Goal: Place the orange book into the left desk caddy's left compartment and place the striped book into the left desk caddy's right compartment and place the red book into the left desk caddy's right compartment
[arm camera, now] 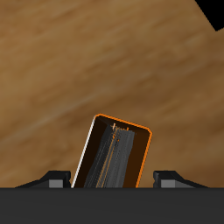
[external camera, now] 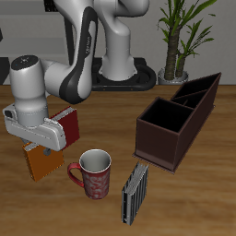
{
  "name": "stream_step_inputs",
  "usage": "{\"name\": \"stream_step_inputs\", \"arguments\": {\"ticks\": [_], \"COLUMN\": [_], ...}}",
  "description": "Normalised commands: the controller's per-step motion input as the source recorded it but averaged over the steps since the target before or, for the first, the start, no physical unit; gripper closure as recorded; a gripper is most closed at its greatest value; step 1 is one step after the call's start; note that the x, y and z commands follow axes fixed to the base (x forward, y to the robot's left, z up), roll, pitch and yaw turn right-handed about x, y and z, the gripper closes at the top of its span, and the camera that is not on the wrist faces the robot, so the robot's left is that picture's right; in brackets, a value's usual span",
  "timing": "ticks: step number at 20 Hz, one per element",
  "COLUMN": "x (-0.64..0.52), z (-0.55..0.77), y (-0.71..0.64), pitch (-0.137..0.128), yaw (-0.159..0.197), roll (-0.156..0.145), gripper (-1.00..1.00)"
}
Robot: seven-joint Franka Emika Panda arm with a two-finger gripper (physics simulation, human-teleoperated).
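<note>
Gripper: your gripper [external camera: 39, 147] is open around the orange book [external camera: 41, 162]; in the wrist view the book [arm camera: 112, 156] sits between the two fingers [arm camera: 58, 178], but you do not hold it yet and it stands below the hand.
Height: the orange book still stands on the table [external camera: 184, 207].
Red book: the red book [external camera: 65, 122] is just behind your hand, partly hidden by it, not yet moved.
Mug: one mug [external camera: 94, 174] stands near the orange book; keep away from it when you carry.
Striped book: the striped book [external camera: 135, 192] stands on edge near the front edge.
Caddy: the left desk caddy [external camera: 177, 122] is well apart; its left compartment [external camera: 201, 90] and right compartment [external camera: 164, 116] are both without books.
Count: three books, one mug, one caddy, one plant [external camera: 181, 37].
</note>
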Motion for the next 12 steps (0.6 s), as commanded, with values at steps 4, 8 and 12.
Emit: {"name": "stream_step_inputs", "arguments": {"ticks": [4, 8, 12], "x": [-0.07, -0.03, -0.08], "z": [0.14, 0.45, 0.72], "y": [0.09, 0.0, -0.01], "pitch": [-0.026, -0.061, -0.085], "yaw": [-0.017, 0.015, -0.002], "roll": [0.021, -0.012, -0.021], "gripper": [1.0, 1.0, 1.0]}}
